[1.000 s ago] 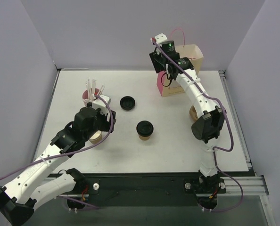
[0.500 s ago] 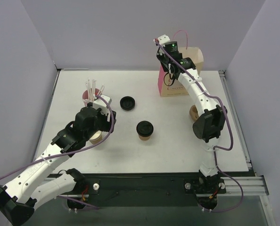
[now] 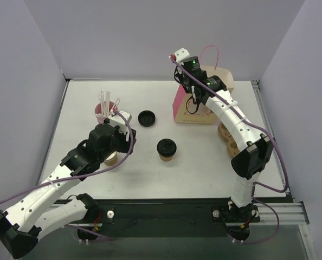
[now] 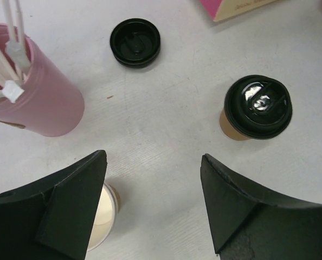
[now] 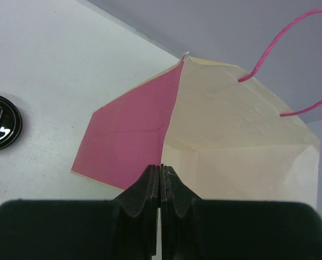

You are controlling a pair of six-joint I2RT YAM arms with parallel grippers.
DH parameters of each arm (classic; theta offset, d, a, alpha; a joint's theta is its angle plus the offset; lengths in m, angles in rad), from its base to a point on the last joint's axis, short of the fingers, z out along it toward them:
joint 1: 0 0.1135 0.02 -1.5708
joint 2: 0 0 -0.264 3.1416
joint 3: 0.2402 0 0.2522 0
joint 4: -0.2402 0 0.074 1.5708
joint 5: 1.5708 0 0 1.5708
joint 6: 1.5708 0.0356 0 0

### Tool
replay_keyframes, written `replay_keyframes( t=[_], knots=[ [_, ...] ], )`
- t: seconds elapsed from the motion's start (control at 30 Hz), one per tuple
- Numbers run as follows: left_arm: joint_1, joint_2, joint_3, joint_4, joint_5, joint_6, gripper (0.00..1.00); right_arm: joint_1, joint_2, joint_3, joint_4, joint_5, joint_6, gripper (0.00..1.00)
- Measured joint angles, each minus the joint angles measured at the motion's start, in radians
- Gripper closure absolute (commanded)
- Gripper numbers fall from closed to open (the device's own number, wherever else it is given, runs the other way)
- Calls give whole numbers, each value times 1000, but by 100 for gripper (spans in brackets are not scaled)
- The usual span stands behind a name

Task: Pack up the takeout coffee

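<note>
The takeout coffee [image 3: 166,149], a brown paper cup with a black lid, stands upright mid-table. In the left wrist view the takeout coffee [image 4: 256,106] is ahead and to the right of my left gripper [image 4: 153,161]. That gripper hovers open above the table with nothing between its fingers. A pink paper bag [image 3: 196,105] with a cream inside stands open at the back right. My right gripper [image 5: 160,169] is shut on the rim of the bag [image 5: 231,135], at the fold between a pink panel and a cream one.
A loose black lid [image 3: 146,118] lies between the bag and a pink cup of white straws [image 3: 105,111]. A lidless brown cup [image 4: 102,214] stands under my left finger. A brown cup carrier sits behind the right arm. Walls close in the table.
My right gripper has shut on the bag's rim, and the bag has shifted left and forward. My left arm has hardly moved, still open.
</note>
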Motion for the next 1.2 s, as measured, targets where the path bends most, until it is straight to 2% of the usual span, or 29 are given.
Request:
replay_keyframes(
  t=[0.17,0.33,0.63,0.9,1.2],
  knots=[
    [-97,28,0,0,45,-31,23,24,-73,-21,-16,37,-10,100],
    [-148,83,-2,16,88,-99,20,35,-131,-21,-21,55,-14,100],
    [-219,158,-93,205,108,-216,34,41,-216,-21,-37,68,-13,100],
    [-238,297,-206,352,92,-306,51,47,-316,-21,-47,71,1,100],
    [-239,420,-240,474,53,-370,55,49,-423,-45,-66,79,20,100]
  ],
)
